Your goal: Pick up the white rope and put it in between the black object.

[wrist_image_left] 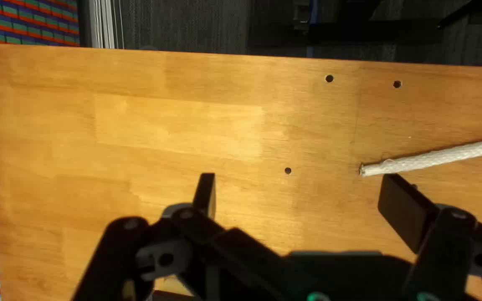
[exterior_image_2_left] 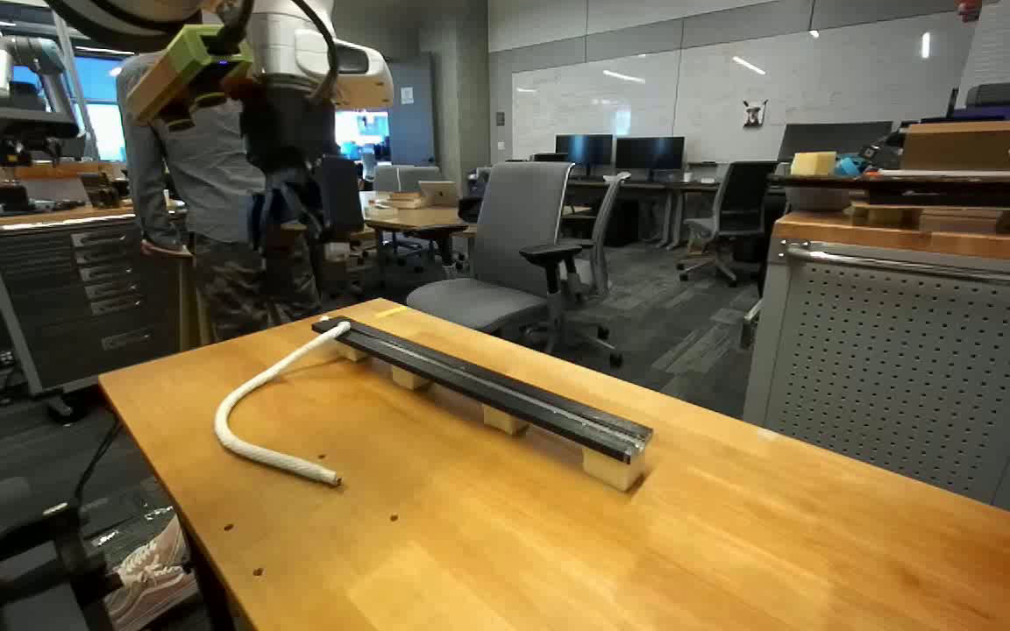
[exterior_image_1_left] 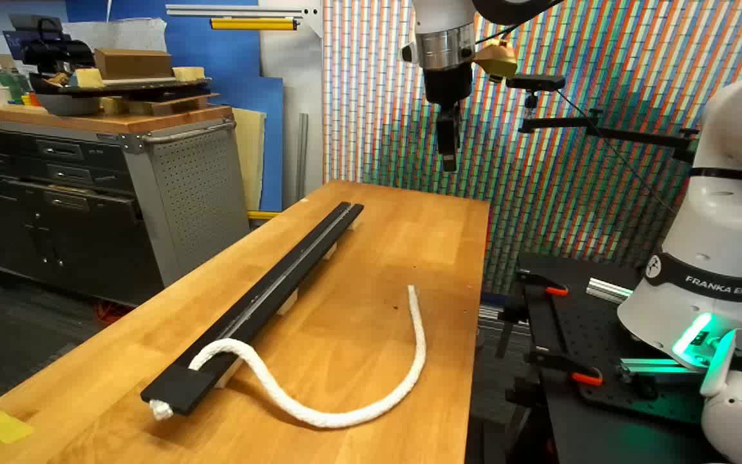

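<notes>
- Gripper (wrist_image_left: 299,188): released. In the wrist view its two fingers stand wide apart — the bare table (wrist_image_left: 224,125) shows through the gap.
- Gripper position: suspended well above the table, fingers pointing down.
- White rope (wrist_image_left: 446,159), loose end: lying on the table below the gripper. In the wrist view it appears near the finger at right; the cord runs out of view on that side.
- White rope, main run: leads away from the gripper in a wide U-curve across the table, then arches onto the black object (exterior_image_1_left: 279,290) at the end farther from the gripper. This run shows in both exterior views.
- White rope, other end: passes under the flat black piece at that far end; a white tuft shows just past it. The stretch between is hidden.
- Black object: straight grooved bar, lower than the gripper and off to one side, raised on wooden blocks (exterior_image_2_left: 615,469).
- Robot base (exterior_image_1_left: 706,212): beyond the table edge, on the side of the gripper opposite the black object.
- Yellow tape (exterior_image_1_left: 0,424): flat on the table, well apart from the gripper.
- Person (exterior_image_2_left: 202,166): standing behind the gripper in an exterior view — partly hidden.
</notes>
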You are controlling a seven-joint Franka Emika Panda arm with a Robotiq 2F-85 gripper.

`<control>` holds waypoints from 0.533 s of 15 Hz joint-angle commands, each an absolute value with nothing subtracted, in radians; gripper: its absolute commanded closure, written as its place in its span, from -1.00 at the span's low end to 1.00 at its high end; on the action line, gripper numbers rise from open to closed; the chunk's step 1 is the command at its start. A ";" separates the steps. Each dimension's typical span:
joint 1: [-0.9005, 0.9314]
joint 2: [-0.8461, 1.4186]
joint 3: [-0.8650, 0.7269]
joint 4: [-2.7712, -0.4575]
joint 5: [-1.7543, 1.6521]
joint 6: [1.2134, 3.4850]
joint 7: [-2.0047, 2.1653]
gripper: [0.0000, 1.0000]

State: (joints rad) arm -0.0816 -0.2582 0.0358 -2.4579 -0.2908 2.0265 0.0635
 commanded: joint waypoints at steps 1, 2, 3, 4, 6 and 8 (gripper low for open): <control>-0.067 -0.258 0.022 -2.454 -0.294 2.024 0.066 -1.00; -0.067 -0.259 0.022 -2.452 -0.294 2.024 0.066 -1.00; -0.067 -0.259 0.022 -2.450 -0.294 2.024 0.066 -1.00; -0.067 -0.259 0.022 -2.450 -0.294 2.024 0.066 -1.00; -0.067 -0.259 0.022 -2.449 -0.294 2.024 0.066 -1.00; -0.067 -0.259 0.022 -2.449 -0.294 2.024 0.066 -1.00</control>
State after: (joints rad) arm -0.0816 -0.2589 0.0358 -2.4505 -0.2908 2.0267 0.0635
